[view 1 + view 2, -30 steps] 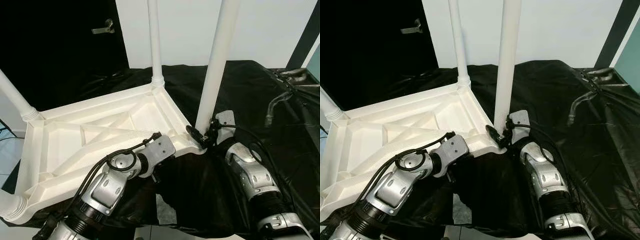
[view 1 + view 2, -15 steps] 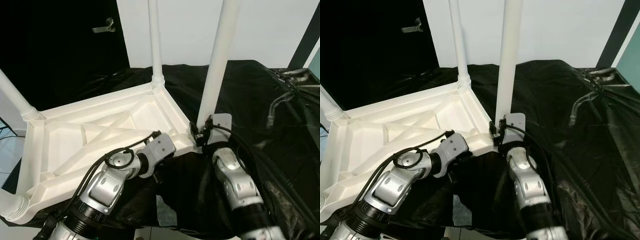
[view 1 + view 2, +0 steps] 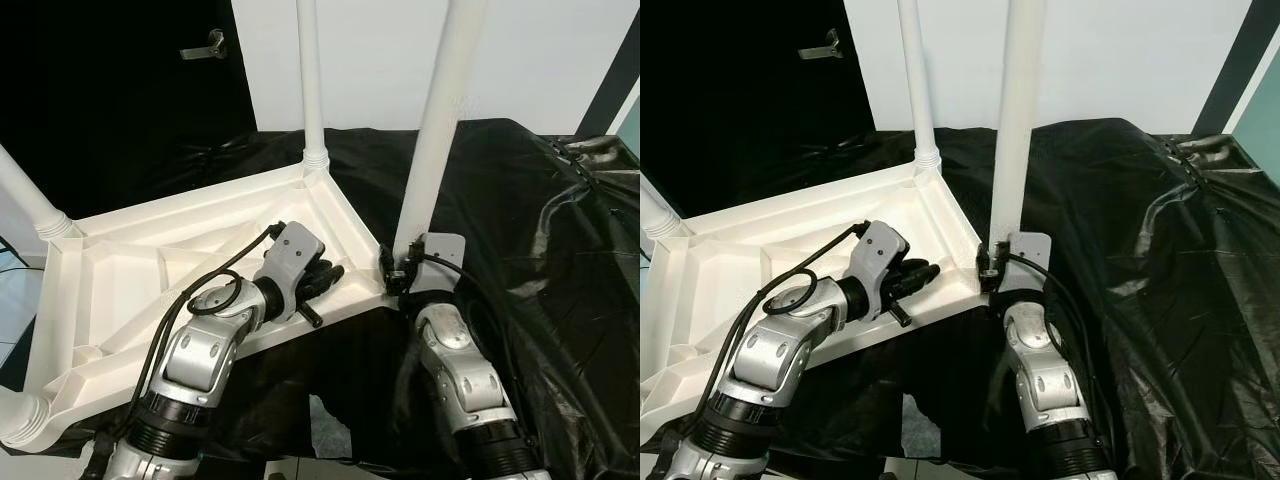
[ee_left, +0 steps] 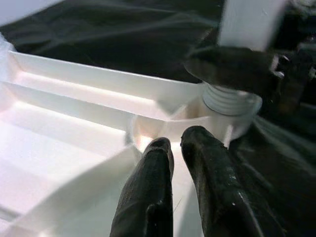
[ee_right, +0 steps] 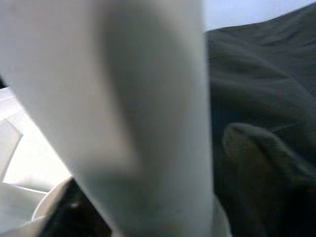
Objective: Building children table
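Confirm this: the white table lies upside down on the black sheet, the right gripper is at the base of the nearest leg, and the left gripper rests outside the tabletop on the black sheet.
One thing is wrong. The left gripper hovers over the upturned white table, above its ribbed underside by the corner socket, as the left eye view shows. The rest holds: the table lies upside down on the black sheet, and the right gripper is at the base of the nearest leg.

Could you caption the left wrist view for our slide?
Left gripper, fingers together, hovers over the upturned white table near its leg socket.

white wall | dark door | black sheet
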Motion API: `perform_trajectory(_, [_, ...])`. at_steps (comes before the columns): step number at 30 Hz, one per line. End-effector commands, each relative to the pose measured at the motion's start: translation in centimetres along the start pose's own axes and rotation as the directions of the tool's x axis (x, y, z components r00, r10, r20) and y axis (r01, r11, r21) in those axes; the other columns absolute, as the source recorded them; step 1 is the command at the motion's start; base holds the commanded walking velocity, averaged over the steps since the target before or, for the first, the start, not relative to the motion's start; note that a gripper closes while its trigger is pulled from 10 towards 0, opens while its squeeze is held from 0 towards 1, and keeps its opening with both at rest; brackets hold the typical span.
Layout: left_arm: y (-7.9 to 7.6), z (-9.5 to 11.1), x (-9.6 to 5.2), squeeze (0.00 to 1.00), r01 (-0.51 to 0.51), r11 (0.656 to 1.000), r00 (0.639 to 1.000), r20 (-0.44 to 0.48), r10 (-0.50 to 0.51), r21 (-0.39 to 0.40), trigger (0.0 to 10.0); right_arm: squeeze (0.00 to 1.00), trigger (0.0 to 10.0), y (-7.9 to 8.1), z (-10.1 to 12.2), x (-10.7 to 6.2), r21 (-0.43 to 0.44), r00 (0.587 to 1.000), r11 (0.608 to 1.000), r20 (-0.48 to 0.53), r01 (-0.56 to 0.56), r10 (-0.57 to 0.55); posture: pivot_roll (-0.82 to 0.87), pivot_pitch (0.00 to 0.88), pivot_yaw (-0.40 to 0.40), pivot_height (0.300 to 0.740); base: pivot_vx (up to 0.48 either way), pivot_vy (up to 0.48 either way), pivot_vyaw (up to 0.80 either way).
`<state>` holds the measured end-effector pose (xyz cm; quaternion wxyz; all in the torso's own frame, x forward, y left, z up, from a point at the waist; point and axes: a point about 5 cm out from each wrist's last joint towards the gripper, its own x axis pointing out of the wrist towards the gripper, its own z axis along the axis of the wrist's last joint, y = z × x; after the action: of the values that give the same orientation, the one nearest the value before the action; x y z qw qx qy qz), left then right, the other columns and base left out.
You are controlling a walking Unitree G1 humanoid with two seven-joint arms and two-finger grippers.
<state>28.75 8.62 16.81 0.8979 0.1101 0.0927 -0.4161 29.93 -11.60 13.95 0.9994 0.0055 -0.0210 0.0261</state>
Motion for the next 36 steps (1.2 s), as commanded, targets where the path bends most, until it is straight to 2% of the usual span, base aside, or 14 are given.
perform_trajectory(1, [0.1, 0.0, -0.2, 0.0, -0.035, 0.999, 0.999, 0.001, 0.035, -0.015, 10.0, 1.0, 10.0, -0.2, 0.3, -0.2, 0.007, 1.0, 1.0, 0.017, -0.01, 0.01, 0.03, 0.0, 0.039, 0.74, 0.0, 0.0, 0.0])
perform_trajectory(5, [-0.2, -0.3, -0.4, 0.0, -0.029, 0.999, 1.0, -0.005, 0.029, -0.025, 10.0, 1.0, 10.0, -1.1, 0.6, -0.3, -0.004, 0.99, 0.991, 0.041, -0.133, 0.133, 0.03, 0.0, 0.041, 0.74, 0.0, 0.0, 0.0])
perform_trajectory(6, [-0.2, -0.4, -0.4, 0.0, -0.027, 0.999, 1.0, -0.007, 0.026, -0.026, 10.0, 0.9, 10.0, -1.4, 0.7, -0.3, -0.008, 0.986, 0.987, 0.042, -0.163, 0.163, 0.03, 0.0, 0.041, 0.74, 0.0, 0.0, 0.0])
perform_trajectory(7, [-0.2, -0.4, -0.4, 0.0, -0.026, 0.999, 1.0, -0.009, 0.026, -0.028, 10.0, 0.0, 10.0, -1.9, 0.6, -0.2, -0.02, 0.978, 0.978, 0.04, -0.206, 0.207, 0.03, 0.0, 0.043, 0.74, 0.0, 0.0, 0.0])
perform_trajectory(14, [-0.3, -0.3, -0.3, 0.0, -0.023, 0.999, 1.0, -0.011, 0.023, -0.029, 10.0, 0.0, 10.0, -3.5, 0.7, 0.6, -0.079, 0.934, 0.932, 0.02, -0.354, 0.356, 0.03, 0.0, 0.046, 0.74, 0.0, 0.0, 0.0])
perform_trajectory(16, [-0.5, -0.2, -0.2, 0.0, -0.01, 0.999, 1.0, -0.01, 0.01, -0.036, 10.0, 0.0, 10.0, -3.9, 0.9, 1.2, -0.107, 0.893, 0.888, 0.0, -0.447, 0.449, 0.03, 0.0, 0.048, 0.74, 0.0, 0.0, 0.0])
perform_trajectory(20, [-0.9, -0.3, -0.2, 0.0, 0.016, 0.999, 1.0, -0.012, -0.016, -0.03, 10.0, 0.0, 10.0, -4.0, 1.0, 1.7, -0.112, 0.856, 0.85, -0.015, -0.515, 0.516, 0.03, 0.0, 0.045, 0.74, 0.0, 0.0, 0.0])
perform_trajectory(22, [-1.8, -0.3, -0.3, 0.0, 0.055, 0.998, 0.998, -0.01, -0.055, -0.013, 10.0, 0.0, 10.0, -3.8, 1.3, 2.2, -0.118, 0.787, 0.779, -0.038, -0.616, 0.616, 0.04, 0.0, 0.041, 0.74, 0.0, 0.0, 0.0])
perform_trajectory(27, [-2.5, -0.3, -0.2, 0.0, 0.049, 0.999, 0.999, 0.005, -0.049, 0.019, 10.0, 0.0, 10.0, -3.6, 1.3, 2.7, -0.126, 0.727, 0.716, -0.076, -0.686, 0.683, 0.05, 0.0, 0.035, 0.74, 0.0, 0.0, 0.0])
perform_trajectory(29, [-2.6, -0.3, -0.1, 0.0, 0.047, 0.998, 0.999, 0.01, -0.047, 0.033, 10.0, 0.0, 10.0, -3.6, 1.3, 2.8, -0.127, 0.719, 0.708, -0.08, -0.694, 0.691, 0.05, 0.0, 0.035, 0.74, 0.0, 0.0, 0.0])
perform_trajectory(31, [-3.1, -0.4, -0.1, 0.0, 0.06, 0.998, 0.998, 0.016, -0.06, 0.027, 10.0, 0.0, 5.6, -3.8, 1.3, 3.3, -0.147, 0.696, 0.681, -0.098, -0.717, 0.711, 0.06, 0.0, 0.032, 0.74, 0.0, 0.0, 0.0])
perform_trajectory(32, [-3.3, -0.5, 0.0, 0.0, 0.054, 0.998, 0.998, 0.012, -0.054, 0.037, 10.0, 0.0, 1.9, -3.9, 1.4, 3.5, -0.156, 0.689, 0.673, -0.109, -0.723, 0.716, 0.06, 0.0, 0.032, 0.74, 0.0, 0.0, 0.0])
perform_trajectory(34, [-3.4, -0.5, 0.1, 0.0, 0.047, 0.998, 0.999, 0.013, -0.047, 0.034, 10.0, 0.0, 0.0, -4.3, 1.4, 3.7, -0.163, 0.679, 0.661, -0.12, -0.733, 0.724, 0.06, 0.0, 0.03, 0.74, 0.0, 0.0, 0.0])
perform_trajectory(36, [-3.4, -0.5, 0.1, 0.0, 0.046, 0.999, 0.999, 0.015, -0.047, 0.028, 10.0, 0.0, 0.0, -4.4, 1.3, 3.8, -0.163, 0.673, 0.654, -0.123, -0.739, 0.729, 0.06, 0.0, 0.03, 0.74, 0.0, 0.0, 0.0])
